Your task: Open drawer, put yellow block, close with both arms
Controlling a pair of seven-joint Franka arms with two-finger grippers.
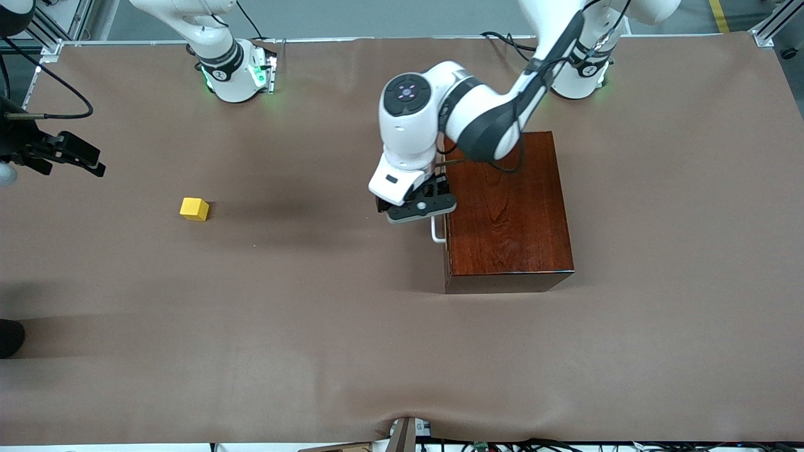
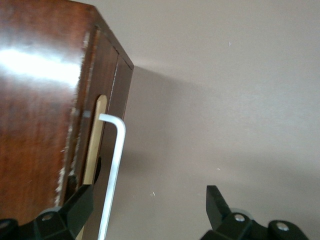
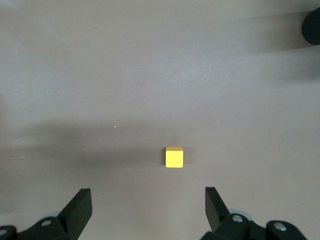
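Pulling the drawer (image 1: 447,207) open is the step in hand, and it looks not yet begun: the dark front sits flush in the reddish-brown wooden box (image 1: 509,207), which stands toward the left arm's end of the table (image 1: 402,351), nearer the edge where the bases stand than the front edge. The left claw (image 1: 419,207) hangs at the white handle (image 2: 114,170) with its fingers apart — in the left wrist view the bar runs between them, close to one finger (image 2: 75,207) and well clear of the other. To do this well, I would centre the bar between the fingers before closing, grip it squarely, then draw straight out along the drawer's slide so the box does not skid on the cloth. The yellow block (image 1: 194,209) lies toward the right arm's end of the table, well apart from the box; the right claw (image 3: 147,212) waits over it, fingers spread wide. Hidden things: the arm covers most of the handle in the front view, the drawer's inside cannot be seen, and the right arm is cut off at that view's edge.
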